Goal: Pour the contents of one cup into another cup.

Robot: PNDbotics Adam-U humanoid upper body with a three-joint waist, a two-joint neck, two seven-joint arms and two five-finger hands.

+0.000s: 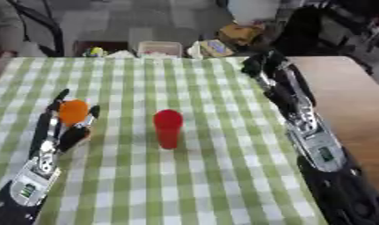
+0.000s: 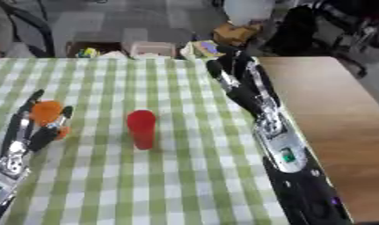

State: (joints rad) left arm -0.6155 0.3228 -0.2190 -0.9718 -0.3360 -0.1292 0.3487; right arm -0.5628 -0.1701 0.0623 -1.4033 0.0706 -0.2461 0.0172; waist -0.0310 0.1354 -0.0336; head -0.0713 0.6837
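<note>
Left eye view showed the left hand curled round an orange cup, a red cup upright mid-counter, right hand spread beyond.

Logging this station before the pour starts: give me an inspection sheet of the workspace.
Surface: green-white checked cloth; bare wood tabletop on the right.
Job's things: red cup upright mid-cloth; orange cup in the left hand.
Clutter: nothing seen on the cloth.
Hands: left hand curled round the orange cup; right hand open, fingers bent, holding nothing, at the cloth's right edge.
Cables: nothing seen.
Surroundings: boxes and packets beyond the far edge.
</note>
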